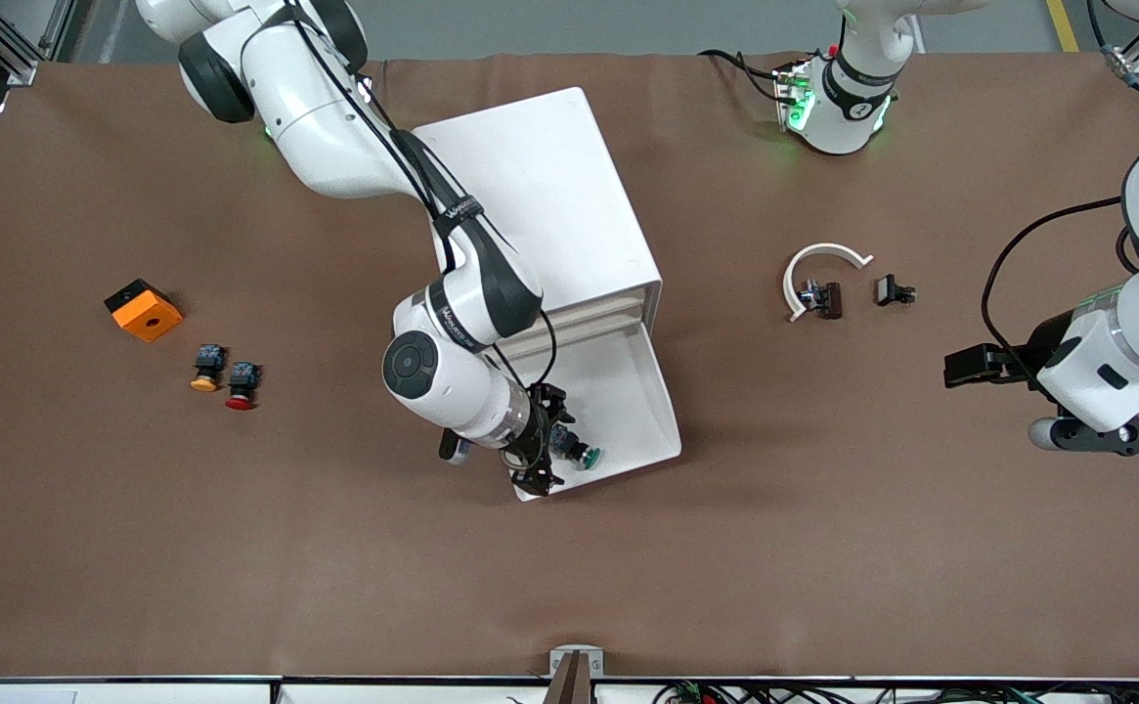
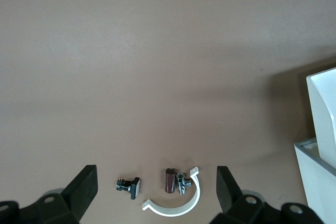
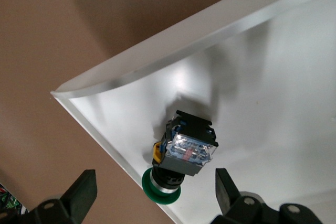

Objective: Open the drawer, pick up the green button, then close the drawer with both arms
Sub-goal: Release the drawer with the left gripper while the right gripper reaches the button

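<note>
From the front view we see a brown table with a white cabinet whose bottom drawer is pulled out toward the camera. The right gripper hangs over the drawer's front corner, jaws apart, just above the green button lying in the drawer. The left gripper waits over the table's left-arm end, jaws apart. A white curved clip lies between cabinet and left arm. An orange block, a yellow-capped button and a red-capped button lie toward the right arm's end. In the left wrist view we see its open fingers above the clip and small metal parts. In the right wrist view we see the button on its side in the drawer's corner, between spread fingers.
</note>
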Available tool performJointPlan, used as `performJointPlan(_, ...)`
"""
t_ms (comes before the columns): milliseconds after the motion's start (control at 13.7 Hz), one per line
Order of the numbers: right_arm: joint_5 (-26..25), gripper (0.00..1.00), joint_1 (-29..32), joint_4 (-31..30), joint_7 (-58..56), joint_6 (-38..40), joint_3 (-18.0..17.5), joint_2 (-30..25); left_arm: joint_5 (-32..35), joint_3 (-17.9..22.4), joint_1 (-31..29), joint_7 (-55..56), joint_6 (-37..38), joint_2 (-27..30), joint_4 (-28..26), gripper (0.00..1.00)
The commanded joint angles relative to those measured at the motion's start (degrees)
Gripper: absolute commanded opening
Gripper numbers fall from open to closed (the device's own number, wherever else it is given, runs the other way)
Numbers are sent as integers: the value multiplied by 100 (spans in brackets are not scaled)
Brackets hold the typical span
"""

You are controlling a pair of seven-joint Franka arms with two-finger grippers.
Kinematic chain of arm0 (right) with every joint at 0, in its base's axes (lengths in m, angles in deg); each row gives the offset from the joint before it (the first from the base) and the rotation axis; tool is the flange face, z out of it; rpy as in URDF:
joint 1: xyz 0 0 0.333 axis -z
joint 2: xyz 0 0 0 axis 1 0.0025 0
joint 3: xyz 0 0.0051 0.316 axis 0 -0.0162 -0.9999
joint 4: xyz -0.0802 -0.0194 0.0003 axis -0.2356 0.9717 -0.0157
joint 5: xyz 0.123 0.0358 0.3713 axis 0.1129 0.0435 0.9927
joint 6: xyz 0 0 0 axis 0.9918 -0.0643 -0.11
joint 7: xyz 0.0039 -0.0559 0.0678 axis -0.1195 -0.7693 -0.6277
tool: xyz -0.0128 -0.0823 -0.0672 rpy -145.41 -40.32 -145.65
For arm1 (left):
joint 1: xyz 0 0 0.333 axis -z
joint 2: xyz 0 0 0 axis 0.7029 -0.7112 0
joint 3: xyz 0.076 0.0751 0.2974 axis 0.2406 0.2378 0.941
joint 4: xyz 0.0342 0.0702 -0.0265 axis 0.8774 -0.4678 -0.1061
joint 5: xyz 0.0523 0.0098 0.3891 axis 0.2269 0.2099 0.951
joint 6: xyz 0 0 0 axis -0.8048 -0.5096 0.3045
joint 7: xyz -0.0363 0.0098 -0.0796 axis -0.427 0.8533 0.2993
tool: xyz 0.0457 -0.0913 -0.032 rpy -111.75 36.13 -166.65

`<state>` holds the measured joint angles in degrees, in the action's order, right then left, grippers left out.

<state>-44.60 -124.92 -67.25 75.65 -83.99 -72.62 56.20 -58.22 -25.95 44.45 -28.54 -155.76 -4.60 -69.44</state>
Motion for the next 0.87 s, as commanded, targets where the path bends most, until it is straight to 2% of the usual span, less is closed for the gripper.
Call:
performJointPlan(0, 143, 100, -88, 239, 85, -52, 59, 221, 68, -50, -22, -3, 123, 248, -142, 100)
performJointPlan(510, 170, 100, -158, 230, 85, -140, 50, 291, 68, -59, -22, 6, 176, 284, -195, 100)
performJointPlan(583, 170, 93, -167, 222, 85, -175, 50, 309, 68, -59, -22, 6, 176, 292, -195, 100)
performJointPlan(801, 161, 51, -220, 213, 76, -219, 50, 318, 68, -59, -22, -2, 176, 284, -221, 100)
